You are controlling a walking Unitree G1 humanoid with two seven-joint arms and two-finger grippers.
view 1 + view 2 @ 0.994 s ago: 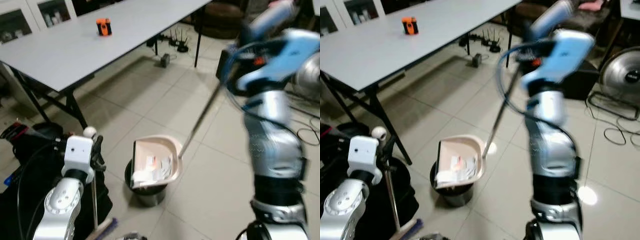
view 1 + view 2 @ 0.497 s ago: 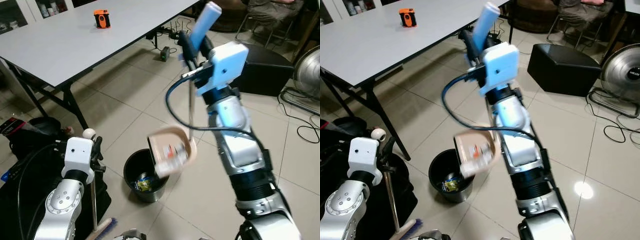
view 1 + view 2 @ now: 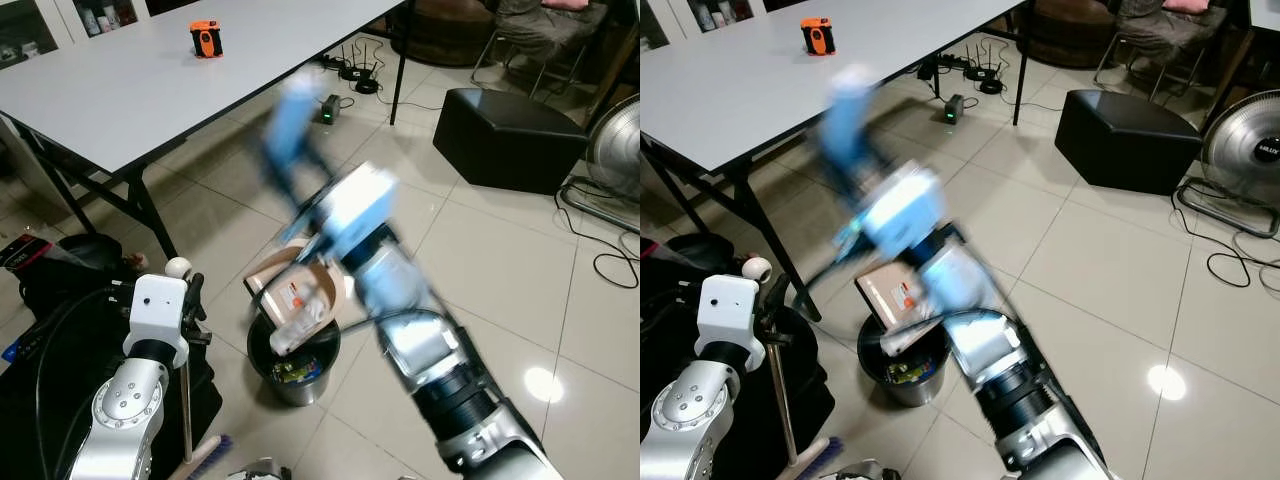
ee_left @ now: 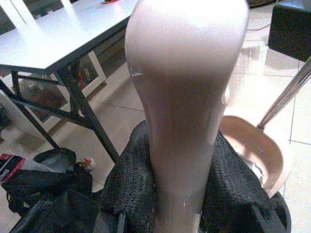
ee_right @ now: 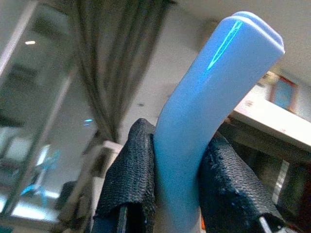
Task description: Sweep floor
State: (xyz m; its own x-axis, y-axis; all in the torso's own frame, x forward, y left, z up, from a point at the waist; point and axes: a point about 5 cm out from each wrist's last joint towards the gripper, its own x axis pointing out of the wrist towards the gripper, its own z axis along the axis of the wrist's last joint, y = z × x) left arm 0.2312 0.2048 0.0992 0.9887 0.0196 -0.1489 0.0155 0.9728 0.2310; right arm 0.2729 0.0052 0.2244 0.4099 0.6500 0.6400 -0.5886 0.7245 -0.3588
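My right gripper (image 3: 300, 172), blurred with motion, is shut on the blue grip (image 5: 194, 121) of the dustpan's long handle. The beige dustpan (image 3: 305, 285) hangs steeply tipped right over the black bin (image 3: 262, 352), and paper scraps (image 3: 292, 318) are sliding from it toward the bin's mouth. More litter (image 3: 292, 372) lies inside the bin. At the lower left, my left gripper (image 3: 192, 308) is shut on the cream-coloured broom handle (image 4: 184, 97). The broom's thin stick (image 3: 187, 405) runs down to its bristles (image 3: 208, 455) near the floor.
A grey table (image 3: 130, 95) with an orange object (image 3: 206, 39) stands at the back left. A black box seat (image 3: 500, 125), a fan (image 3: 618, 145) and floor cables (image 3: 610, 262) are on the right. A black bag (image 3: 55, 275) lies at my left.
My right arm has swung left and down, tipping the dustpan further over the bin. The left arm and broom have stayed put.
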